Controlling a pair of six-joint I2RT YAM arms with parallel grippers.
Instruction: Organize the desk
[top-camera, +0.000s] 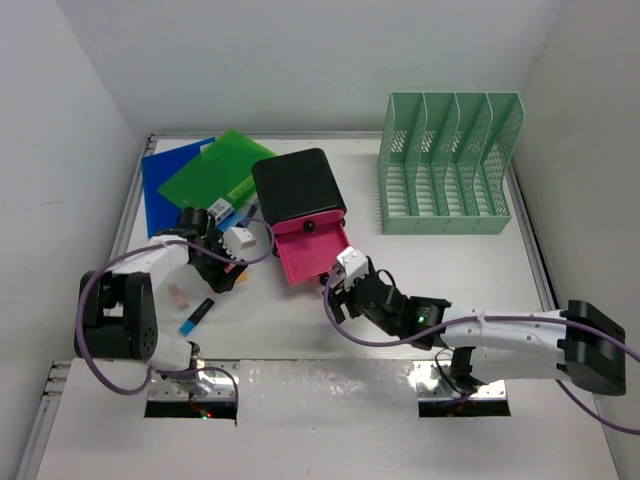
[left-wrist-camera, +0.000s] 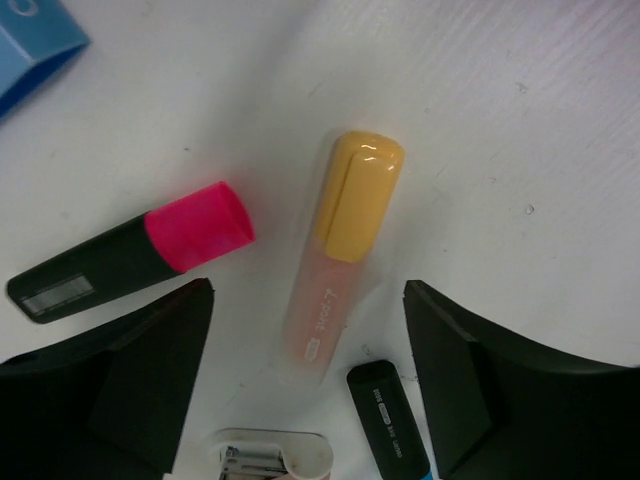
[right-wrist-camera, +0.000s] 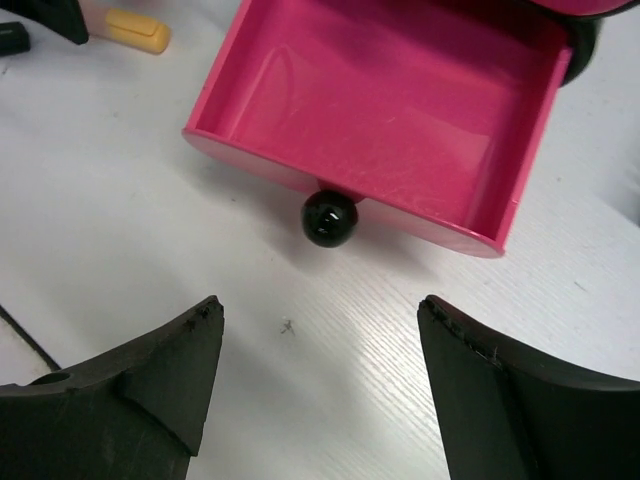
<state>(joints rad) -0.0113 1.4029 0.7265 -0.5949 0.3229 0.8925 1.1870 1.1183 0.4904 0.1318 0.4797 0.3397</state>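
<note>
The white desk (top-camera: 450, 270) holds scattered pens. My left gripper (top-camera: 220, 272) is open and empty, low over the desk. In the left wrist view it (left-wrist-camera: 308, 285) straddles a peach highlighter with a yellow cap (left-wrist-camera: 340, 250). A black highlighter with a pink cap (left-wrist-camera: 130, 255) lies to its left. A black marker with a blue end (left-wrist-camera: 390, 420) lies by the right finger. My right gripper (top-camera: 337, 290) is open and empty in front of the open pink drawer (right-wrist-camera: 380, 90). Its knob (right-wrist-camera: 329, 217) sits just beyond my fingertips (right-wrist-camera: 190, 330).
The black drawer box (top-camera: 298, 187) stands mid-desk. A mint-green file rack (top-camera: 447, 165) is at the back right. Blue (top-camera: 165, 185) and green (top-camera: 220, 170) folders lie at the back left. A small white item (left-wrist-camera: 270, 455) lies under my left wrist.
</note>
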